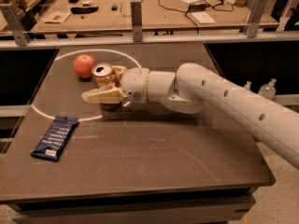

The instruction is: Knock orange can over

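The orange can [103, 74] stands upright on the dark table [154, 148], inside a white circle line, its silver top with pull-tab showing. My gripper [101, 83] reaches in from the right on the white arm [224, 97]. It is about half open, closing, and straddles the can: one cream finger [100, 96] lies across the can's front lower part, the other [118, 70] sits behind it. The can's base is partly hidden by the front finger.
A round reddish fruit [84, 66] sits just left of and behind the can. A dark blue snack bag [55, 137] lies near the table's front left. A metal rail [140, 37] runs behind the table. Two clear bottles [268, 88] stand off the right side.
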`<state>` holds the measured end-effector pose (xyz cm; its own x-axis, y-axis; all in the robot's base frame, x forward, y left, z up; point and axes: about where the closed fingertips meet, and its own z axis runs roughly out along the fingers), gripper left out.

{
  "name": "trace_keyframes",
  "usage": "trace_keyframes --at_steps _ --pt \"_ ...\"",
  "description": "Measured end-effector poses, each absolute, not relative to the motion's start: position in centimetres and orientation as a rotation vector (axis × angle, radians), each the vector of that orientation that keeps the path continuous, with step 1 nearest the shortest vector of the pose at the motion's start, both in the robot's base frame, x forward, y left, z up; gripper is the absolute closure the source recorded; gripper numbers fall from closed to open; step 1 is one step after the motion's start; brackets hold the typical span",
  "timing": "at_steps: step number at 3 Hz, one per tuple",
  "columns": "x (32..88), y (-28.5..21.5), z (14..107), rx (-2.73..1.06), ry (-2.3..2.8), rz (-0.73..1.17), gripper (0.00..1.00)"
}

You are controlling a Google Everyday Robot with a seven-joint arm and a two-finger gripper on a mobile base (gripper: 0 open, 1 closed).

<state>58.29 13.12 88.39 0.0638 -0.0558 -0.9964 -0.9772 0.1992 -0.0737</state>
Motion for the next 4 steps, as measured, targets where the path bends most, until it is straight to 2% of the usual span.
trace_keyframes --at_steps 2,3,4 --pt "58.0 12.3 89.7 -1.195 1.171 0.933 0.87" --pt "57.8 11.4 91.6 -1.336 1.060 0.826 1.00" --pt "57.8 10.7 93.0 -1.523 0.950 0.731 1.00"
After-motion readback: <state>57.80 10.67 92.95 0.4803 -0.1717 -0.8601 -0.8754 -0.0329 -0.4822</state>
